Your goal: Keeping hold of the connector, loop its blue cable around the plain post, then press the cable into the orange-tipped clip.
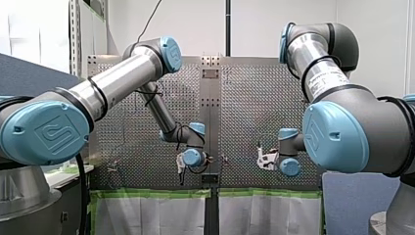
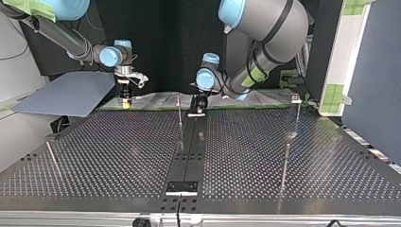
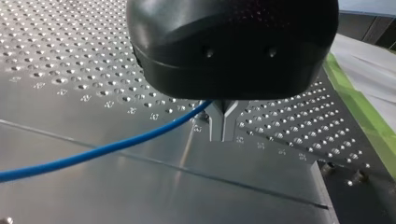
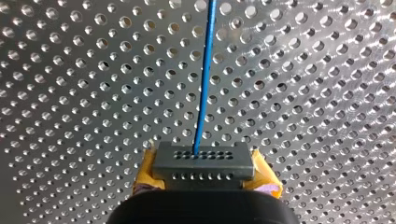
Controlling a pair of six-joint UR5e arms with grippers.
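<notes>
— Right claw (image 4: 204,176) is clenched on the grey connector (image 4: 203,161), with a yellow pad (image 4: 145,176) pinching at either side. You can spot it at the upper left of the top view, low over the perforated table (image 2: 118,156).
— And the blue cable (image 4: 204,84)?
— It runs straight out of the connector, ahead of that claw, over bare holes. Near the centre strip, the left claw (image 3: 223,128) has its metal fingers (image 3: 215,126) closed together. The cable goes in right where they meet, so I'd say it's gripping the cable.
— Any loop made?
— None I can see. A thin post (image 2: 179,113) stands just beside the left claw, upper middle of the top view. Others stand at the right and the lower left, and nothing blue wraps any of them.
— The orange-tipped clip?
— Can't pick it out; it's too small to tell from here.
— So where are we?
— By my reckoning only the holding is in place. The looping and the pressing-in are both left to do.
</notes>
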